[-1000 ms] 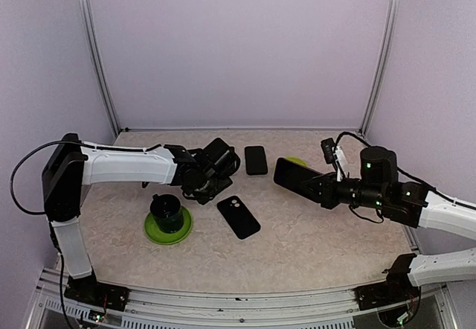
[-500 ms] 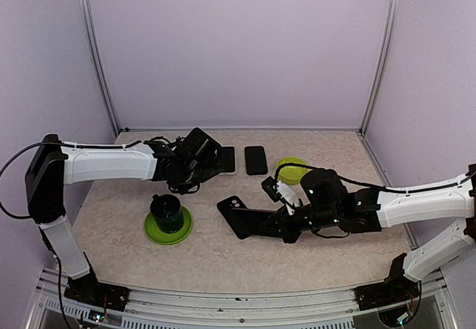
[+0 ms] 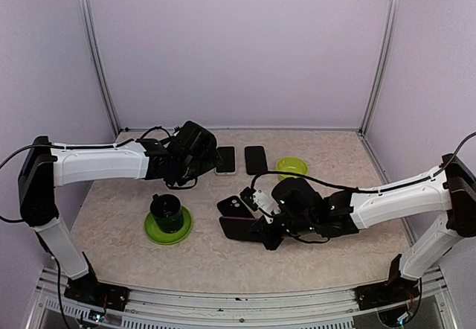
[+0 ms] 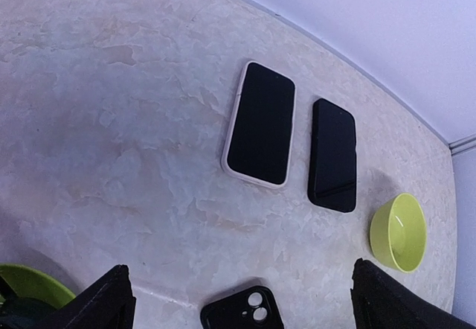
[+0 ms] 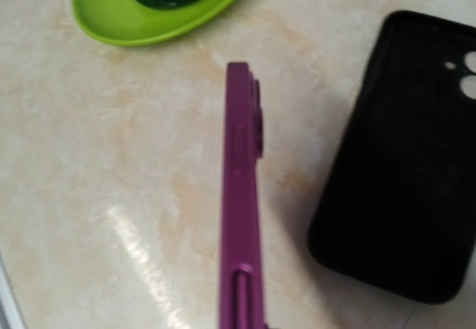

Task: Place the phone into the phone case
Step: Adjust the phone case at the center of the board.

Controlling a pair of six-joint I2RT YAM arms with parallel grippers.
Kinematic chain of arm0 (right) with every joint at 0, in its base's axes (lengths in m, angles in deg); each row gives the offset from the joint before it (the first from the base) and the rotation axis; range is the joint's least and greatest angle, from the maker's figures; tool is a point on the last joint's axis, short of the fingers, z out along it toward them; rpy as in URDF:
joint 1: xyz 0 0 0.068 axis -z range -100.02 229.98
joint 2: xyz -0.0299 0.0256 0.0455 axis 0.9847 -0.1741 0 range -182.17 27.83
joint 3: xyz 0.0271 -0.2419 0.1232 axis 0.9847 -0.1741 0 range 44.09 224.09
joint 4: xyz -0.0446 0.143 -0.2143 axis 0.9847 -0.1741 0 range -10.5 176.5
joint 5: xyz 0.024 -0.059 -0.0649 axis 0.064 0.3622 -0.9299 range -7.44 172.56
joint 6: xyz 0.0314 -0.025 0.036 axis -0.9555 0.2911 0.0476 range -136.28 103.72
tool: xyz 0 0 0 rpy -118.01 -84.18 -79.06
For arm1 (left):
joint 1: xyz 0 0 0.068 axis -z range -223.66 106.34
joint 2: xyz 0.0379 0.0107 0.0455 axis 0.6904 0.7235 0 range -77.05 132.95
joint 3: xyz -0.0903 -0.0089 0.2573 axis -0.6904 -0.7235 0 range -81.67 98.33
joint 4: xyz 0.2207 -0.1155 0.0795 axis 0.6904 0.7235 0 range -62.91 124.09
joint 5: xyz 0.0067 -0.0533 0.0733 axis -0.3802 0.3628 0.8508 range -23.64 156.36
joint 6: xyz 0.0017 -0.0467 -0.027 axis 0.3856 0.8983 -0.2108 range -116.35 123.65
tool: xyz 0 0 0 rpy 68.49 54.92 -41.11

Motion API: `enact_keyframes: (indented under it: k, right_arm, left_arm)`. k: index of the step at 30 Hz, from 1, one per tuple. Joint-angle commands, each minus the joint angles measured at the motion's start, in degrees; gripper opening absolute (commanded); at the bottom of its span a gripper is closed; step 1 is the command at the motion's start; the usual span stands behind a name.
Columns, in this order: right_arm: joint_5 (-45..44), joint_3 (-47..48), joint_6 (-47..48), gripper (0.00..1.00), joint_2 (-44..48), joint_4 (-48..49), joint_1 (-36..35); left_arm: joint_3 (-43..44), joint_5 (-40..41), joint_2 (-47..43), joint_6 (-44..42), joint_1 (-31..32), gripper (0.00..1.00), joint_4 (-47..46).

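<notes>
A black phone case (image 3: 232, 207) with camera holes lies flat mid-table. It also shows in the right wrist view (image 5: 405, 158) and at the bottom of the left wrist view (image 4: 242, 315). My right gripper (image 3: 265, 232) is shut on a purple phone (image 5: 239, 195), held edge-on low over the table just in front of the case. In the top view the phone (image 3: 239, 228) is in front of the case. My left gripper (image 3: 202, 154) is open and empty (image 4: 238, 269), hovering at the back left; its fingers (image 4: 111, 299) show in the bottom corners.
A phone in a white case (image 4: 260, 124) and a black phone-like slab (image 4: 332, 154) lie side by side at the back. A small green bowl (image 3: 291, 167) sits right of them. A dark cup on a green saucer (image 3: 168, 228) stands front left.
My right arm has swung left and down, carrying the phone from the right side to beside the black case. My left gripper has drawn back to the left, uncovering the white-cased phone.
</notes>
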State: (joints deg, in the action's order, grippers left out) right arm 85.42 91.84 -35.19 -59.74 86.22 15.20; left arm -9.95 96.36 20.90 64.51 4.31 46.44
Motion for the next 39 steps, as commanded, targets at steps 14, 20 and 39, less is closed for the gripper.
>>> enact_keyframes:
  k: [14,20,39]
  right_arm:
    - [-8.46,2.05,0.59,0.00,-0.59,-4.09,-0.79]
    - [-15.18,3.02,0.57,0.00,0.51,-8.39,-0.79]
    - [-19.99,-0.10,-2.02,0.00,12.50,-11.95,0.18]
  left_arm:
    - [5.04,-2.77,3.45,-7.81,-1.29,0.99,-4.11]
    - [7.78,-4.86,8.08,-9.18,-1.30,0.99,-3.93]
    - [10.23,-13.33,18.93,-13.14,-1.35,0.99,-8.81]
